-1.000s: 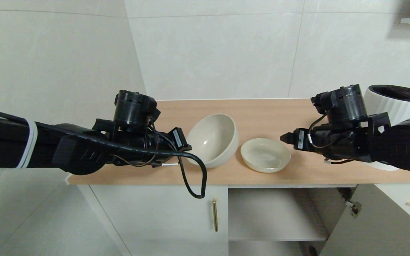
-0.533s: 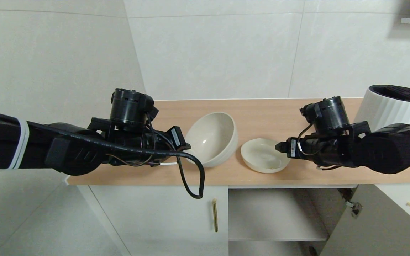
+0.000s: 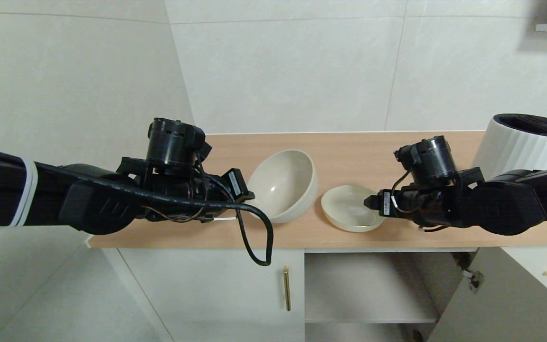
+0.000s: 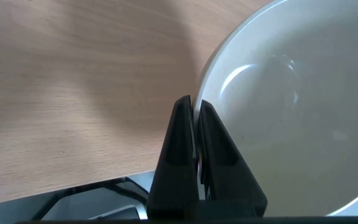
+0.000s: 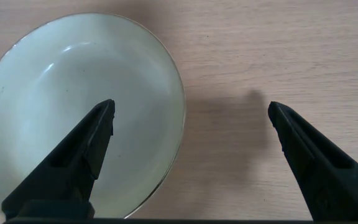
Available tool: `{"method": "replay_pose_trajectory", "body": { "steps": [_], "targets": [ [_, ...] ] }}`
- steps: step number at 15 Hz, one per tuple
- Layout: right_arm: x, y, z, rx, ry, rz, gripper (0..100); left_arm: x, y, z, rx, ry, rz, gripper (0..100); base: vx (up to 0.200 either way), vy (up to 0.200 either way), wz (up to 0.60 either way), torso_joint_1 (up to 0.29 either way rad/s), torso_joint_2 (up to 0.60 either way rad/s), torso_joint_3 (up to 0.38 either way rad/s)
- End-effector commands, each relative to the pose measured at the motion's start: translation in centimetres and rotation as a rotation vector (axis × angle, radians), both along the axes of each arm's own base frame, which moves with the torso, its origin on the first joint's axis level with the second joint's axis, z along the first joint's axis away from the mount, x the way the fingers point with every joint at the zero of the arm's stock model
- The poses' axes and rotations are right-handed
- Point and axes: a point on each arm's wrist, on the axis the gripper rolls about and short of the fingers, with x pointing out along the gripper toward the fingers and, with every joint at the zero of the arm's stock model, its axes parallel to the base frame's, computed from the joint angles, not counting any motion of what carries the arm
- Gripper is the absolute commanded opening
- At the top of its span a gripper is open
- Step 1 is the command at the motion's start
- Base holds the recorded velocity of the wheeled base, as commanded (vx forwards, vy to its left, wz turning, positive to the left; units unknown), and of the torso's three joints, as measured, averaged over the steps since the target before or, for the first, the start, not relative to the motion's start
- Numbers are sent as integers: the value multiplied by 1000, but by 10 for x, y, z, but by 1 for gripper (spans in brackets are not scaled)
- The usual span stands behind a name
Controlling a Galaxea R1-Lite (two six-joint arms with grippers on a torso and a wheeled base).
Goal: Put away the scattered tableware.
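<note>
The right gripper has slid left and lower in the head view, away from the white ribbed container at the right edge, and its tip now sits over the right rim of the small dish; the left arm has hardly shifted, and both vessels lie where they lay a second ago. The small dish rests flat on the wooden counter, just right of centre in the head view; in the right wrist view the jaws are spread wide, one finger over the dish's hollow and the other over bare wood, the rim running between them, nothing grasped. The left gripper is pinched tight on the rim of the large bowl, one finger inside the wall and one outside; the large bowl stands tilted at the centre of the head view, its mouth turned toward the upper left, just beside the small dish; whether the two touch I cannot tell. Below the counter's front edge, an open cabinet compartment shows at lower centre, a closed door with a brass handle to its left.
</note>
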Motion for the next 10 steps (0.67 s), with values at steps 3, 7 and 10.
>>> {"method": "replay_pose_trajectory", "body": {
  "steps": [3, 7, 10],
  "targets": [
    [-1, 3, -2, -1, 6, 9, 0, 0, 0, 1, -1, -3, 0, 0, 0, 0, 0, 0, 0, 0],
    [-2, 3, -2, -1, 6, 9, 0, 0, 0, 1, -1, -3, 0, 0, 0, 0, 0, 0, 0, 0],
    [-4, 1, 4, 6, -6, 9, 0, -1, 0, 2, -2, -4, 0, 0, 0, 0, 0, 0, 0, 0]
  ]
}}
